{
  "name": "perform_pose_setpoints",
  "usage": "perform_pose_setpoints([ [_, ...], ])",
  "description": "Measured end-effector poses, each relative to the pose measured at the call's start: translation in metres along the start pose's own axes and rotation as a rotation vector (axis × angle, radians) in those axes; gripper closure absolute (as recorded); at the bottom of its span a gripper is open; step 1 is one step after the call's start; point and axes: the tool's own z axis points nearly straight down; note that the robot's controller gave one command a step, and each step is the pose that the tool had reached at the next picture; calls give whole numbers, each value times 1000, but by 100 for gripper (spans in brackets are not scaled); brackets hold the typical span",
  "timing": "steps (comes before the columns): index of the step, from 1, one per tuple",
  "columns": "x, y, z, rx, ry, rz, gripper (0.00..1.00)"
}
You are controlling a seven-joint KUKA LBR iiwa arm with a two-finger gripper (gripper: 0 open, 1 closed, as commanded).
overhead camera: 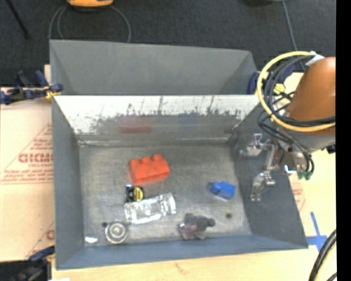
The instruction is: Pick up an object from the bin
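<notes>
My gripper (255, 170) hangs over the bin's right slope, open, with nothing between its fingers. Nearest to it is a small blue block (222, 189), lying on the bin floor a short way to its left and apart from it. A dark grey-purple lump (196, 227) rests near the front wall, lower left of the blue block.
An orange toy brick (148, 169) sits mid-floor. Below it are a small yellow-and-black thing (134, 193) and a clear crinkled plastic packet (150, 208). A round metal cap (116, 232) and a white scrap (91, 239) lie in the front left corner.
</notes>
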Motion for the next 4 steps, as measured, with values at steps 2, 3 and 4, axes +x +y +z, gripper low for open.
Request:
perform_pose_setpoints([
  [2, -5, -5, 159, 0, -8, -23, 0],
  [3, -7, -5, 154, 2, -15, -26, 100],
  [4, 4, -23, 14, 2, -7, -260, 100],
])
